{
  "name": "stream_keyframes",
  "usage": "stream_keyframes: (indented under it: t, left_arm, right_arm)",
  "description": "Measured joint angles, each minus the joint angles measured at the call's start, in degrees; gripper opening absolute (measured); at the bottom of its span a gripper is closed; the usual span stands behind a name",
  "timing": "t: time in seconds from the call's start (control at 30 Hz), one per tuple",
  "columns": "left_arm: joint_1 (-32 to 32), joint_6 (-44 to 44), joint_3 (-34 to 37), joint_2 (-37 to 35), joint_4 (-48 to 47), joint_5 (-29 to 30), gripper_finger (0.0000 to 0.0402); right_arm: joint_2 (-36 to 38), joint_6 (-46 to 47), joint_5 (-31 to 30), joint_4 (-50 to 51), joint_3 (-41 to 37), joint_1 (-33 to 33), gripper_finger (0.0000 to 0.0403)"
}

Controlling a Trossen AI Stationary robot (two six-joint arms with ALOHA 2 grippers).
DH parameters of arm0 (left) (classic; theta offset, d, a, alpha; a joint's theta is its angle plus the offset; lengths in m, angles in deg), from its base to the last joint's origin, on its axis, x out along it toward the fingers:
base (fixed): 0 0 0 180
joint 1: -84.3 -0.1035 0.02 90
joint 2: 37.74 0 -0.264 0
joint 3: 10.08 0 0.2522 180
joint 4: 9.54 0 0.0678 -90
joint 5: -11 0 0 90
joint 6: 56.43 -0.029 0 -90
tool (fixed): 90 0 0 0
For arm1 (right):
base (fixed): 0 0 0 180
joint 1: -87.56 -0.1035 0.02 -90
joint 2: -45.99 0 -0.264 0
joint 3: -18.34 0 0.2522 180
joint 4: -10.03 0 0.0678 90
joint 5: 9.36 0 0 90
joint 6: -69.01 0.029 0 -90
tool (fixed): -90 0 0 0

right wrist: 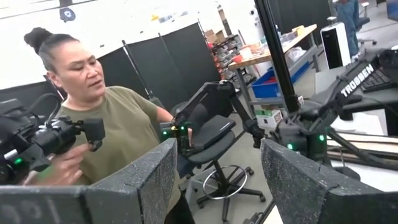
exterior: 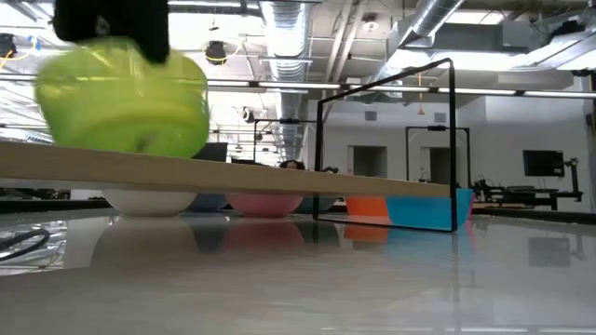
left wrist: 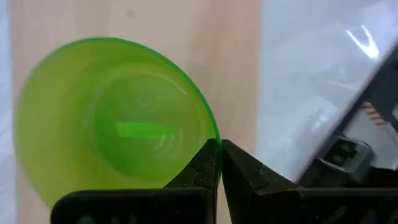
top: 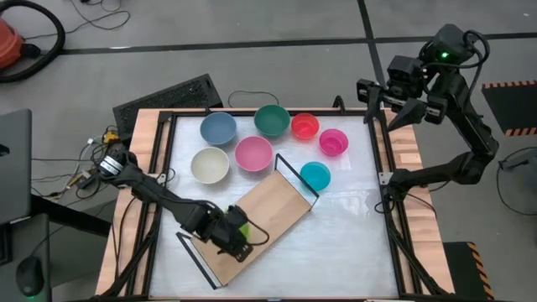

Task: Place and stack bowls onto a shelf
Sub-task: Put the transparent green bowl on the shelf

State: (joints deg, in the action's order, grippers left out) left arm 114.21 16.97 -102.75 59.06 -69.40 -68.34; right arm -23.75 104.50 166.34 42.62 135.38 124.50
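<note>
The lime green bowl (top: 242, 221) is over the near-left part of the light-wood shelf (top: 273, 205), which lies slantwise on the table. My left gripper (top: 233, 237) is shut on this bowl, which also shows in the left wrist view (left wrist: 112, 124). In the low view the bowl (exterior: 121, 102) sits upright with its base at the board's top (exterior: 279, 172); I cannot tell if it rests there. The cyan bowl (top: 315, 174) stands by the shelf's far end. My right gripper (right wrist: 214, 186) is open and empty, raised beyond the table's far right corner (top: 388, 105). My left gripper pinches the lime green bowl's rim (left wrist: 211, 138) between its two fingers, one finger (left wrist: 202, 165) over the inside and one (left wrist: 239, 165) outside. The fingers come from above, pointing down. The bowl sits upright, mouth up, over the shelf board.
The blue (top: 218, 127), teal (top: 272, 120), red (top: 304, 126), magenta (top: 333, 142), cream (top: 210, 164) and pink (top: 253, 153) bowls stand in the table's far half. Black wire frames (top: 295, 174) rise at the shelf's ends. A person (right wrist: 106, 124) is off the table's near side.
</note>
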Motion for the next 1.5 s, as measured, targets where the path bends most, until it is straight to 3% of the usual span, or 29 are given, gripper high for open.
stream_keyframes:
  t: [0.2, 0.4, 0.67, 0.9, 1.5]
  left_arm:
    - [2.1, 0.5, -5.2, 1.2, -2.8, 0.7, 0.0000]
    - [2.8, -1.5, -12.5, 10.0, -11.2, -5.2, 0.0000]
    - [2.5, -3.5, -21.8, 16.8, -16.2, -6.0, 0.0000]
    - [4.4, 1.3, -21.9, 16.8, -24.4, -6.5, 0.0000]
    - [5.5, 1.3, -21.1, 16.8, -22.9, -6.1, 0.0002]
  right_arm:
    - [0.0, -0.1, -0.1, 0.8, 0.0, 0.0, 0.0260]
    - [0.0, -0.2, -0.2, 0.8, 0.0, 0.0, 0.0260]
    - [0.0, 0.0, -0.3, 1.0, 0.0, -0.1, 0.0260]
    - [0.0, -0.1, -0.3, 3.5, 0.0, -0.1, 0.0260]
    - [0.0, -0.2, -0.3, 4.3, 0.0, -0.1, 0.0260]
